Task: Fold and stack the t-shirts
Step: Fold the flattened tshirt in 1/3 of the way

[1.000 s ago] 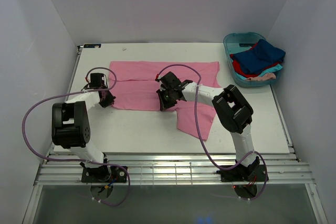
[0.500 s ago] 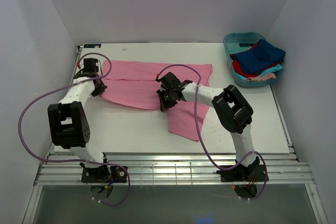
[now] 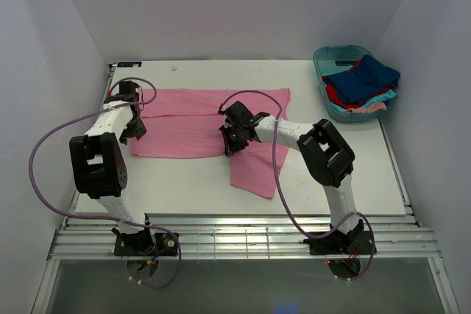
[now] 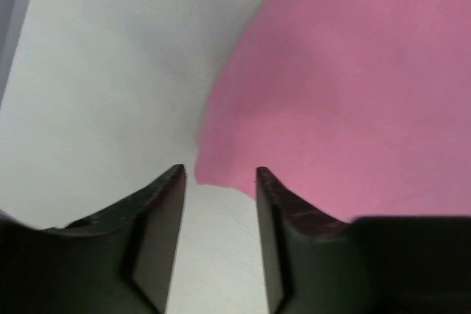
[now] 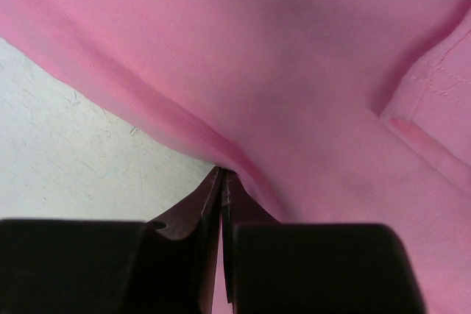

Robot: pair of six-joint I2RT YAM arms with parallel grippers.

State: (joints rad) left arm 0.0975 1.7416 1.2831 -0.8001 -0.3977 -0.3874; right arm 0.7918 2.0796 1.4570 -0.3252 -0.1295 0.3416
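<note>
Mid-fold with the soft pink cloth t-shirt (image 3: 184, 119): clamped at a crease by the right gripper (image 5: 221, 173), unheld between the parted tips of the left gripper (image 4: 219, 176) (corner only). Next, probably: close there.

From above, the right fingers (image 3: 228, 145) and their wrist cover the pink t-shirt (image 3: 184, 119) where it is pinched. The left fingers (image 3: 136, 131) are too small there to tell whether they touch cloth. In the right wrist view the nipped fold vanishes between the 2 fingers, and the shirt runs off the top and 2 sides. In the left wrist view it is cut off at top and right. In the tub (image 3: 321, 60), the dark blue t-shirt (image 3: 372, 73) hides most of the red t-shirt (image 3: 333, 95), turquoise t-shirt (image 3: 383, 97) and pale pink t-shirt (image 3: 366, 109).
</note>
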